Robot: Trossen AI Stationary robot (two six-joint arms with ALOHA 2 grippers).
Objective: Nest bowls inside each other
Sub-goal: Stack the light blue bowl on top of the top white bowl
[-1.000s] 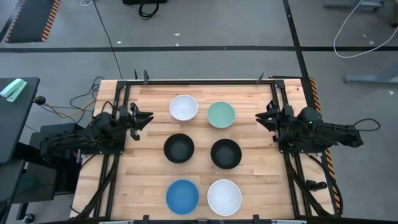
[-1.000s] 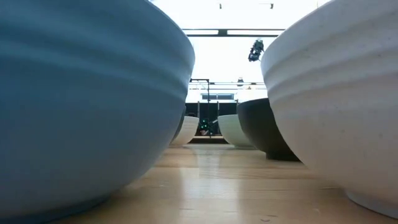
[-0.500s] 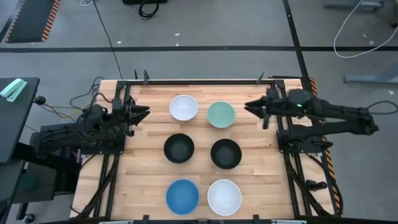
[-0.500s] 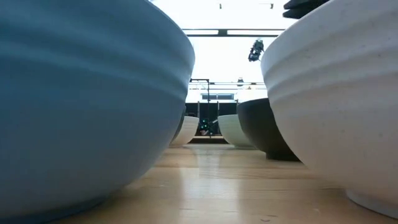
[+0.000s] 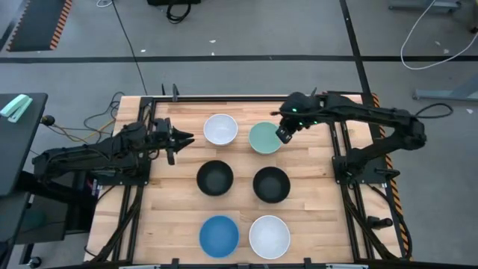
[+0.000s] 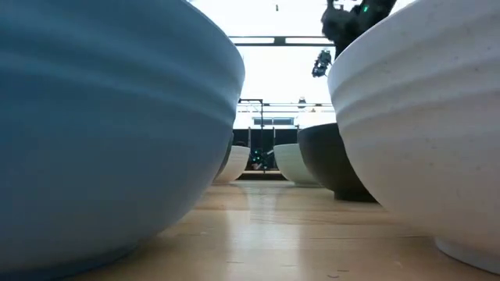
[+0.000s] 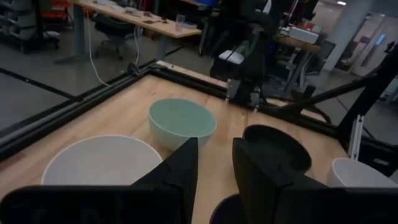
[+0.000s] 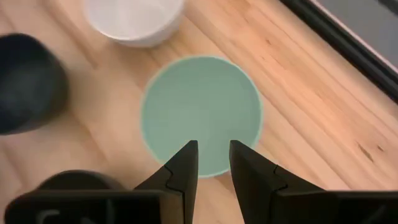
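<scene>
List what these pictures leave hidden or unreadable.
- Low view: the blue bowl and the near white bowl fill the frame, run off its edges and hide most of the table.
- Low view: the right gripper is cut off by the near white bowl's rim.
- Right wrist view: one black bowl is cut by the frame edge.

Overhead and right wrist views both look down on the mint bowl [image 5: 264, 137]; low view seems table-level
</scene>
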